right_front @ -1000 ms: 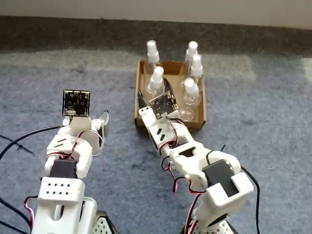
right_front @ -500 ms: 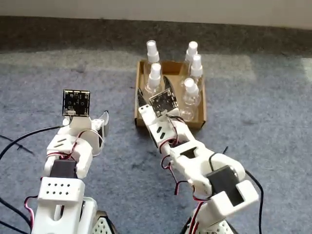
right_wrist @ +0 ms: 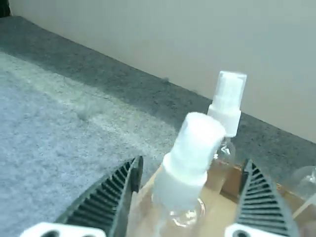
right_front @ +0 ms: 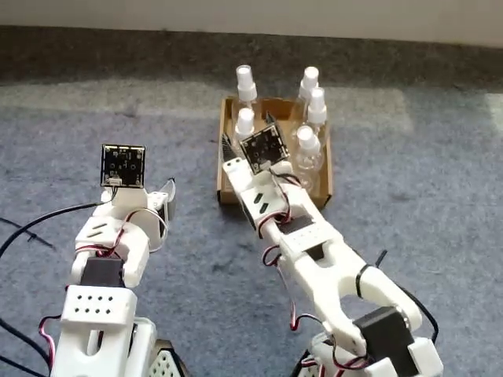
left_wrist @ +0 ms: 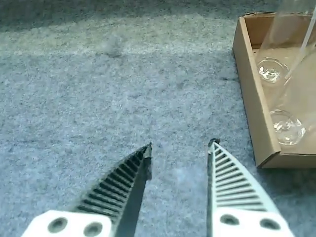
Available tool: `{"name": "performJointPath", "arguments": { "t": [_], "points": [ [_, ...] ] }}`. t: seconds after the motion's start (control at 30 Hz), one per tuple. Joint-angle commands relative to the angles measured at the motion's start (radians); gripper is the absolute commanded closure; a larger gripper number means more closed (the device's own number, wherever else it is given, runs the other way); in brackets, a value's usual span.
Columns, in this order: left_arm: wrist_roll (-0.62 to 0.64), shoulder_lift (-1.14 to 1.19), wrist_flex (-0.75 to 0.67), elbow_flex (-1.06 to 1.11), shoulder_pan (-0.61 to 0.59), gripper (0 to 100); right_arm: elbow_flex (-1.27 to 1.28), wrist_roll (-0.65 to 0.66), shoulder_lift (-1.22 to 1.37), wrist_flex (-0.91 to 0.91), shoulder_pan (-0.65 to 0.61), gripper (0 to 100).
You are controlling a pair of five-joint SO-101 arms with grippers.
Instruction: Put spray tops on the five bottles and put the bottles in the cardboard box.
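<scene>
Cardboard forms the shallow brown open-topped box (right_front: 324,195), which sits on the far middle of the grey carpeted tabletop (right_front: 424,220). Five clear plastic bottles, each upright and fitted with a white spray top, stand inside it. They are a far-left bottle (right_front: 245,80), a far-right bottle (right_front: 310,79), a middle-right bottle (right_front: 316,102) just nearer than that one, a near-right bottle (right_front: 308,141) and a near-left bottle (right_front: 245,123).

The white right end effector (right_wrist: 192,162) is over the box's near wall and straddles the near-left bottle. Its two black ribbed fingers (right_wrist: 116,195) are spread wide, one on each side of the bottle's neck and spray top. A gap shows on both sides, so the bottle is not gripped. In the right wrist view the far-left bottle stands just behind the straddled one.

The white left end effector (left_wrist: 180,145) hangs low over the tabletop to the left of the box, well apart from the bottles. Its black fingers are parted and hold nothing. In the left wrist view the box's left wall is close by, and the round bases of two bottles show inside it.

Each white arm carries a small black circuit board at its wrist, the left board (right_front: 123,165) and the right board (right_front: 263,147). Thin black and red cables (right_front: 31,228) run along the arms. Beyond the tabletop's dark far edge is a pale wall (right_front: 251,14).
</scene>
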Motion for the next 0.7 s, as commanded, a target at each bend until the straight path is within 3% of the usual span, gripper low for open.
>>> {"name": "performJointPath", "arguments": {
  "t": [0.0, 0.43, 0.67],
  "points": [
    [0.005, -0.005, -0.023, -0.002, 0.019, 82, -0.12, 0.008, -0.085, 0.088, 0.005, 73.5],
    [0.005, -0.005, -0.023, -0.002, 0.019, 82, -0.46, 0.008, -0.286, 0.559, 0.01, 73.5],
    [0.005, -0.013, -0.018, -0.004, 0.012, 82, -0.444, 0.008, -0.472, 0.757, 0.01, 74.0]
  ]
}}
